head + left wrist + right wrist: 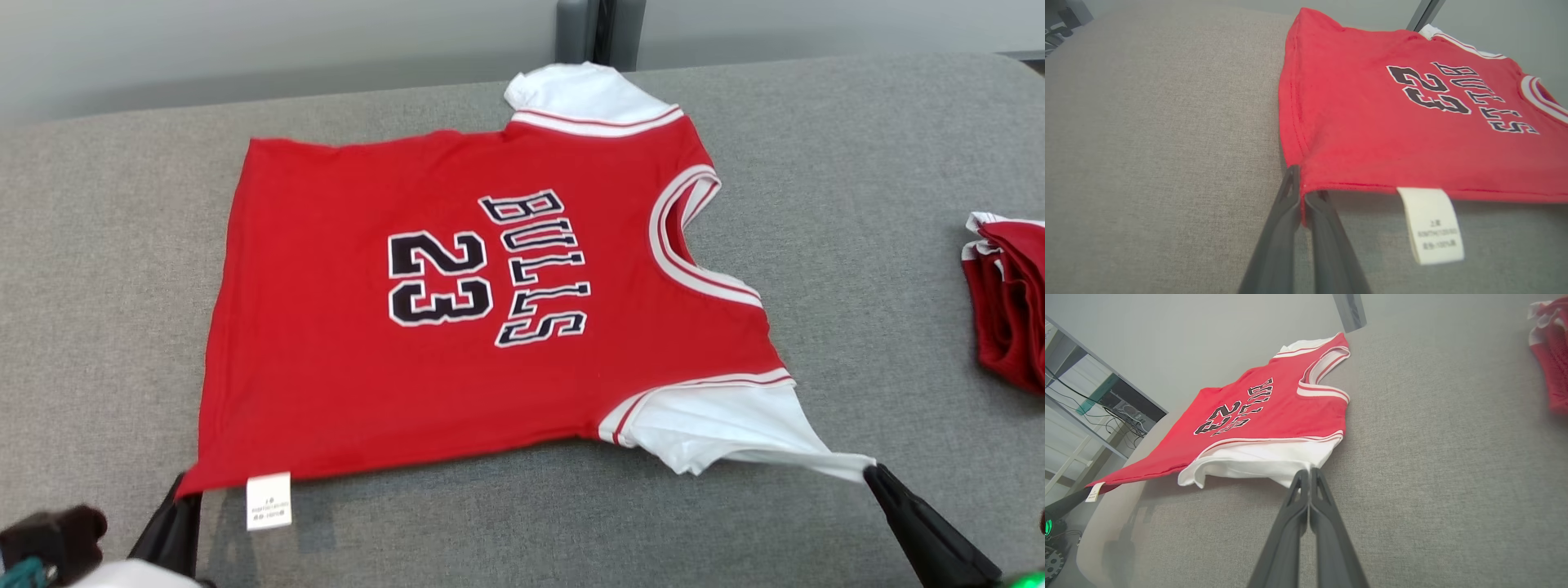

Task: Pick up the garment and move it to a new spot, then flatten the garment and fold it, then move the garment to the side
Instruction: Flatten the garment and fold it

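- Garment (343,351): red jersey with white sleeves and black "BULLS 23" lettering, spread print-up across the centre of the head frame on a grey fabric surface (857,204). Neckline pointed to the right of the frame, hem to the left. The upper part lay on the cloth. The lower edge was raised off it, with shadow underneath in both wrist views.
- Second red-and-white bundle (1008,302): crumpled at the right edge of the head frame, on the same surface, well apart from the jersey.
- Right gripper (873,474): lower right of the head frame. Jaws were pressed together on the tip of the near white sleeve (718,425), which was drawn out to a point toward the fingers.
- Left gripper (184,490): lower left of the head frame. Jaws were closed tight on the lower-left hem corner, with red cloth pinched between the fingers in the left wrist view.
- Far white sleeve (571,94): top centre, lying flat, near a dark upright post (600,33) behind the surface.
- Care label (269,501): white, hanging from the lower edge just right of the left gripper; print too small to read.
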